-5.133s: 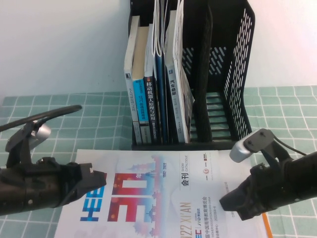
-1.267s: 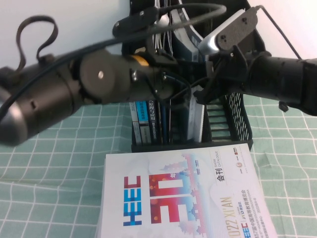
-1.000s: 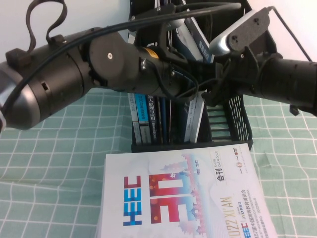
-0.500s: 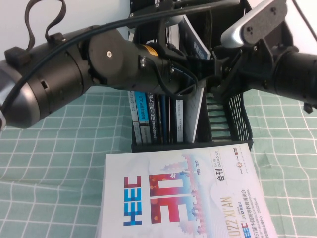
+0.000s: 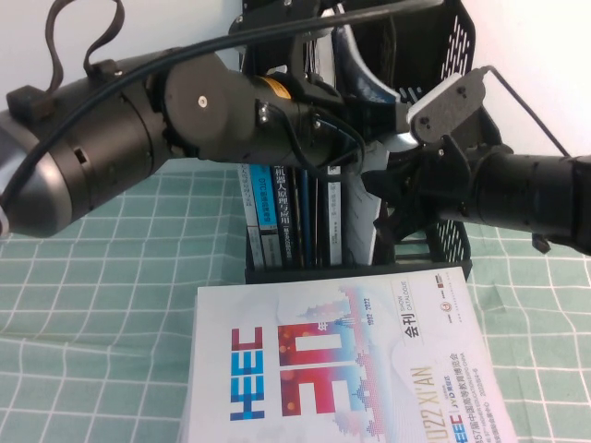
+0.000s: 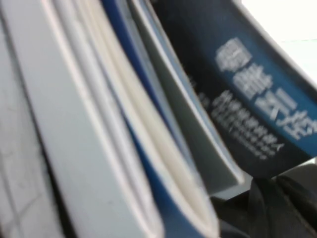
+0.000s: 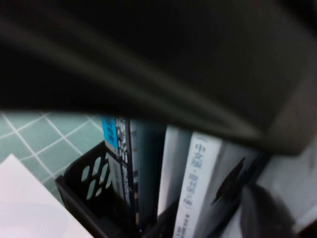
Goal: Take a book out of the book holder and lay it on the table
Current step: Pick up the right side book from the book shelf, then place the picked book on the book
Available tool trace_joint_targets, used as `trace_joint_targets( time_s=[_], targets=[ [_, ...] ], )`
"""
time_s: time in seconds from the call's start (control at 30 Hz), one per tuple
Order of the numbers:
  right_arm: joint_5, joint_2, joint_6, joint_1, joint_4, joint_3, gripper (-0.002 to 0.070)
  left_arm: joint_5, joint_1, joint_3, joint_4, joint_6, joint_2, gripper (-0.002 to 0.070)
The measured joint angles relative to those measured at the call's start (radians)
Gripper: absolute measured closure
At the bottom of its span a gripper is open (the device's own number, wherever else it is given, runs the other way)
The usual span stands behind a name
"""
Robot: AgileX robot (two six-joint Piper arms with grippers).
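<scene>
The black mesh book holder (image 5: pixel 452 55) stands at the back of the green grid table (image 5: pixel 92 305). The book (image 5: pixel 358 217) is the rightmost thin magazine in the row. It leans right, pale below and blue with white print at the top. My left gripper (image 5: pixel 355 138) reaches in from the left among the upright books, shut, its tip in front of the leaning book. The left wrist view shows page edges and a dark blue cover (image 6: pixel 247 84) close up. My right gripper (image 5: pixel 377 201) comes from the right and sits against the book's free edge at mid height.
A white "HEEC 30" magazine (image 5: pixel 323 369) lies flat in front of the holder. Other books with blue and white spines (image 5: pixel 268 198) fill the holder's left slots. Its right slots (image 5: pixel 416 231) hold nothing. The right wrist view shows the holder's front corner (image 7: pixel 94 183).
My right gripper has dropped from near the holder's top to the middle of the leaning book's edge. The left arm has barely moved.
</scene>
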Motion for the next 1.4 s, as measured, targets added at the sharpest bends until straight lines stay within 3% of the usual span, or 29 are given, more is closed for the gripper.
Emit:
trace_joint_targets(
  time_s=[0.13,0.47,0.7,1.03,1.17,1.4],
  targets=[
    [0.004,0.0,-0.013,0.0,0.0,0.0,0.0646,0.012,0.002,0.0,0.0,-0.004,-0.018,0.0678],
    [-0.048,-0.105,0.005,0.0,0.0,0.01,0.0649,0.08,0.002,0.0,-0.002,0.019,-0.146,0.0678],
    [-0.057,-0.305,-0.009,0.0,0.0,0.01,0.0649,0.261,0.002,0.0,0.007,0.135,-0.259,0.0678],
    [-0.015,-0.571,-0.009,0.0,-0.009,0.01,0.065,0.417,0.002,0.0,0.023,0.151,-0.515,0.0678],
    [0.125,-0.604,0.105,0.0,-0.134,0.01,0.065,0.489,0.002,-0.002,0.043,0.143,-0.612,0.0678],
    [0.442,-0.597,0.379,0.0,-0.576,0.01,0.065,0.465,0.002,0.075,0.062,0.111,-0.811,0.0677]
  ],
)
